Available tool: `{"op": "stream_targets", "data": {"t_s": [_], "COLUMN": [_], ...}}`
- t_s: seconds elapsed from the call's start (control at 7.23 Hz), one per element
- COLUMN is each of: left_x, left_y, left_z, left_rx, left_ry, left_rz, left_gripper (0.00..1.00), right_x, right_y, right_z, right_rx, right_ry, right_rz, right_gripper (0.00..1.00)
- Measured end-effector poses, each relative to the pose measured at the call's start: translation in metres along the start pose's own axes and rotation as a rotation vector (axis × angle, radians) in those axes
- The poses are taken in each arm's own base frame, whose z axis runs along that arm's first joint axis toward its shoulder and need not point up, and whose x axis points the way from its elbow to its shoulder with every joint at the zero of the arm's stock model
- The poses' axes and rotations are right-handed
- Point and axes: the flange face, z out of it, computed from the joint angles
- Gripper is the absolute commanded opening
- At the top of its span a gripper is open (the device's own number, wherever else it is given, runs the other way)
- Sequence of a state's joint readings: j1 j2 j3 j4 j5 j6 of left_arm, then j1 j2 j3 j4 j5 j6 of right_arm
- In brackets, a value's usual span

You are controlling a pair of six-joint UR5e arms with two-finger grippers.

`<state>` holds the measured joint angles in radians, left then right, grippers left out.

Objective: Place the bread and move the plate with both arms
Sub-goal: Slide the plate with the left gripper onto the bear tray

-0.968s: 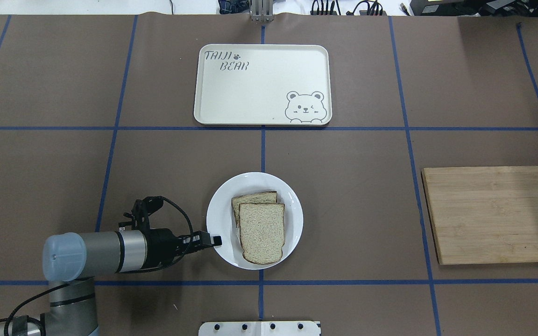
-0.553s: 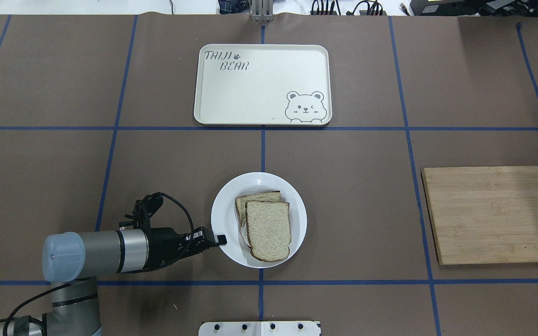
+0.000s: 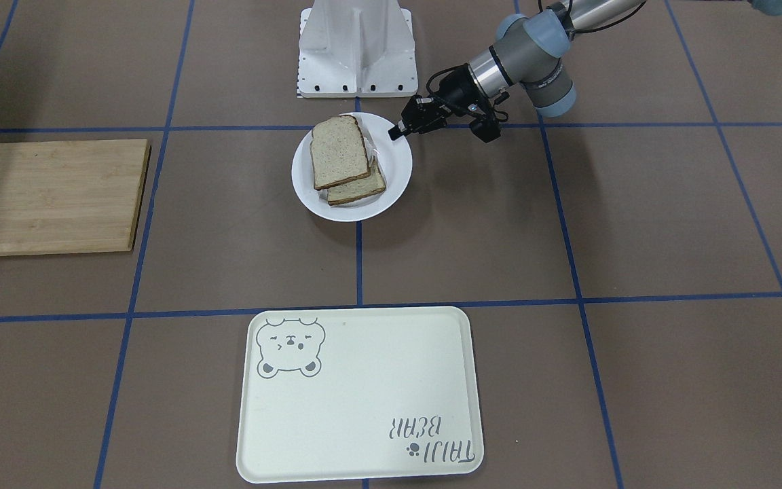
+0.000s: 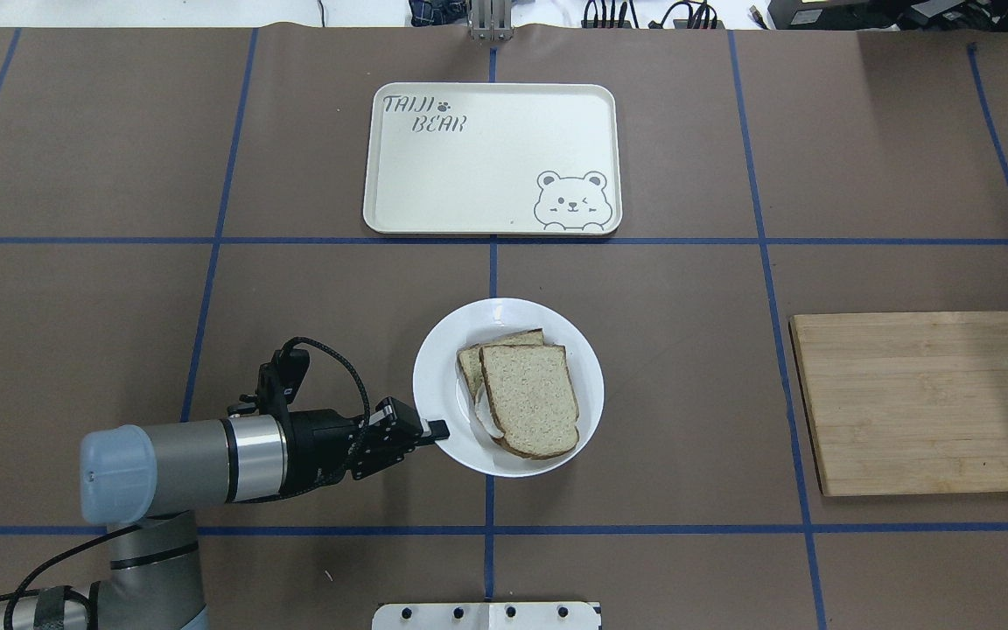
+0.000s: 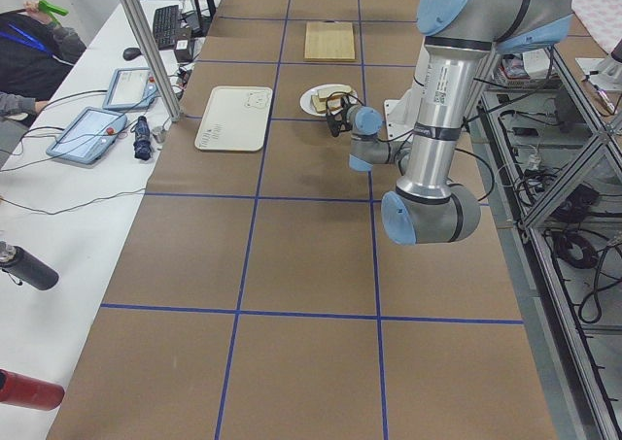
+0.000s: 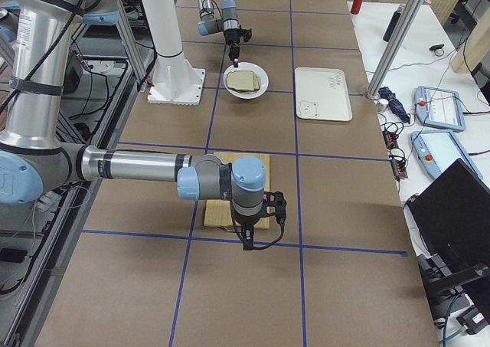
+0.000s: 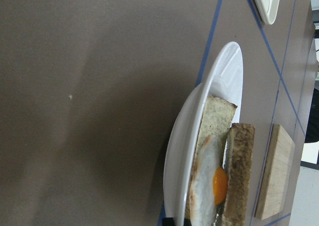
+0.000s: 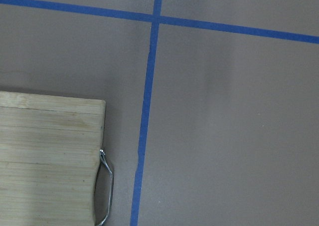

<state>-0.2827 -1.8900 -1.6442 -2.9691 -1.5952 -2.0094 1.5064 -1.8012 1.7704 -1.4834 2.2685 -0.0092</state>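
tray (image 4: 434, 166) — printed "TAIJI BEAR", upper-left corner

Bright, even light is cast from overhead in every view, and only soft, faint shadows are thrown on the table (image 4: 688, 394). In the overhead view a small glint is seen on the rim of the plate (image 4: 436, 385) at twelve o'clock. In the left wrist view the rim nearest the lens, at six o'clock, is blurred; the right wrist view is sharp

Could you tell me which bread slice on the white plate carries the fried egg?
The lower pale wholewheat slice; the plain dark-crusted slice lies on top, covering the egg.
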Motion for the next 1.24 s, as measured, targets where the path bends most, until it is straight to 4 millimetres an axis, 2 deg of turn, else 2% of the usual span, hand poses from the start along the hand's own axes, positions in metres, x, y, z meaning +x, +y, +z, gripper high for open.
{"op": "stream_targets", "data": {"t_s": [0.14, 0.41, 0.69, 0.97, 1.24], "left_x": [0.015, 0.043, 0.058, 0.070, 0.073], "left_y": [-0.002, -0.029, -0.077, -0.137, -0.192], "left_z": [0.004, 0.003, 0.006, 0.038, 0.069], "left_rx": [0.031, 0.099, 0.187, 0.303, 0.417], "left_ry": [0.039, 0.098, 0.121, 0.127, 0.110], "left_rz": [-0.023, -0.111, -0.169, -0.220, -0.250], "left_gripper": [0.00, 0.00, 0.00, 0.00, 0.00], "right_x": [0.001, 0.001, 0.001, 0.001, 0.001], "right_y": [0.000, 0.000, 0.000, 0.000, 0.000], "right_z": [0.001, 0.002, 0.002, 0.002, 0.002], "right_rx": [-0.001, -0.003, -0.004, -0.003, -0.003], "right_ry": [0.001, 0.000, -0.001, -0.001, -0.001], "right_rz": [0.000, 0.002, 0.003, 0.003, 0.003], "right_gripper": [1.00, 1.00, 1.00, 1.00, 1.00]}}
